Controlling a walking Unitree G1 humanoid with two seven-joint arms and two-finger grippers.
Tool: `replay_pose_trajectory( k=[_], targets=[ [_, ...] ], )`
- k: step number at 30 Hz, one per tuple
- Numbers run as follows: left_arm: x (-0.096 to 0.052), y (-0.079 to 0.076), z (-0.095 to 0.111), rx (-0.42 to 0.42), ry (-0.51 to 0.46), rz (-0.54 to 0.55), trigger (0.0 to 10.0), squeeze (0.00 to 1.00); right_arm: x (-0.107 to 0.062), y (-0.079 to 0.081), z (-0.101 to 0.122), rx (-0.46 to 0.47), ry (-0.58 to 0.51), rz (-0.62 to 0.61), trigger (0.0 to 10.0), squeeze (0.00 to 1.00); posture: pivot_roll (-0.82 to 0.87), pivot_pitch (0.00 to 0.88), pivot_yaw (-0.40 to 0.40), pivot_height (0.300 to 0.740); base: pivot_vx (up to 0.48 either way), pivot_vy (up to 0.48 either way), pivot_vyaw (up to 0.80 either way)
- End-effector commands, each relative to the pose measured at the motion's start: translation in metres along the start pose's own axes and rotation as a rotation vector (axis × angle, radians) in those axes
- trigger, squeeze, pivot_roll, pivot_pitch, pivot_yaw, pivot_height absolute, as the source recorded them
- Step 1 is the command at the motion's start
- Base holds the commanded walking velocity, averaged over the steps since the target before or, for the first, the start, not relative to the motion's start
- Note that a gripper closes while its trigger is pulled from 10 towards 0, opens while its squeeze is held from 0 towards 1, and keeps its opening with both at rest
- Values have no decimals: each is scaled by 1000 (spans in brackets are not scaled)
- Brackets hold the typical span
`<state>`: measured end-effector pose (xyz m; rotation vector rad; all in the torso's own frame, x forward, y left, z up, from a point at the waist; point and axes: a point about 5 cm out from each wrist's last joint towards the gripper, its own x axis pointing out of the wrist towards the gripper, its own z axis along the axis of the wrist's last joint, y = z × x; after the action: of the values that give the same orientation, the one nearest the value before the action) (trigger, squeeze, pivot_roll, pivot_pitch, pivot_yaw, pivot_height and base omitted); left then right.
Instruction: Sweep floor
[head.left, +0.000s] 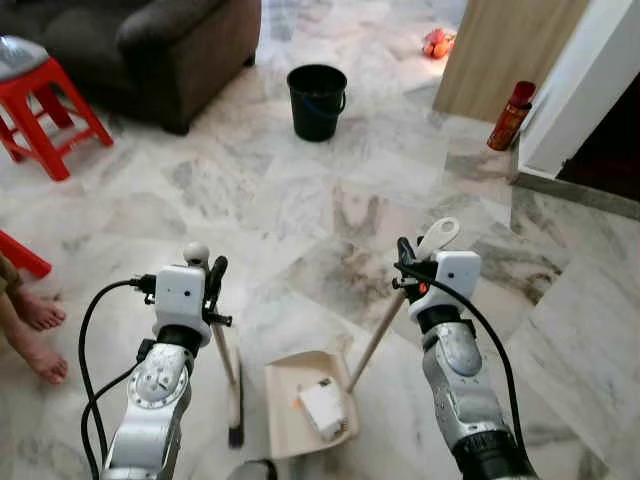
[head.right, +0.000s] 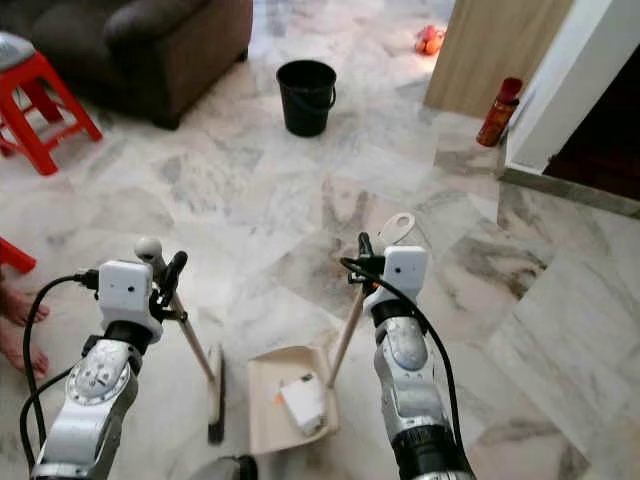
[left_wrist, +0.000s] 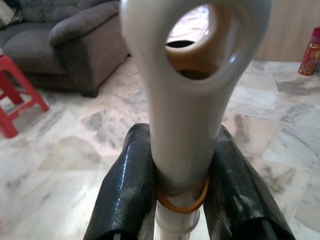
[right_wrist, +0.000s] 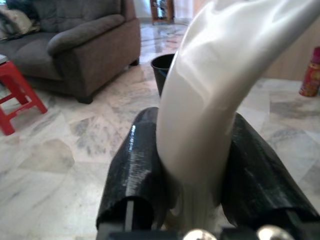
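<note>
Left gripper (head.left: 213, 268) jaws are clamping the near-upright broom (head.left: 228, 365); right gripper (head.left: 405, 250) jaws are gripping the dustpan (head.left: 300, 400) handle, leaning rightward.

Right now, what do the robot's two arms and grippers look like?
Both arms are silver metal with ribbed round joints. Each wrist carries a white boxy camera housing. Black cables loop beside them. The left gripper and right gripper have long, glossy black fingers.

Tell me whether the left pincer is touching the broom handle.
Touching. The left wrist view shows both black fingers pressed against the white broom handle.
</note>
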<state>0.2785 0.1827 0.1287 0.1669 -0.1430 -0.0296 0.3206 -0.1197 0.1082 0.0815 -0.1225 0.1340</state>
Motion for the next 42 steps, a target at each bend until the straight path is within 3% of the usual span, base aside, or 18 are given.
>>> replay_pose_trajectory(
  k=[1,42],
  targets=[
    [1,-2,8,8,-33,-3,10000,0,1,-2,8,30,-36,-6,10000,0,144,187,-22,740,304,0,0],
    [3,-2,7,9,-26,-7,10000,0,1,2,8,25,-33,19,10000,0,136,173,-13,740,310,0,90]
  ],
)
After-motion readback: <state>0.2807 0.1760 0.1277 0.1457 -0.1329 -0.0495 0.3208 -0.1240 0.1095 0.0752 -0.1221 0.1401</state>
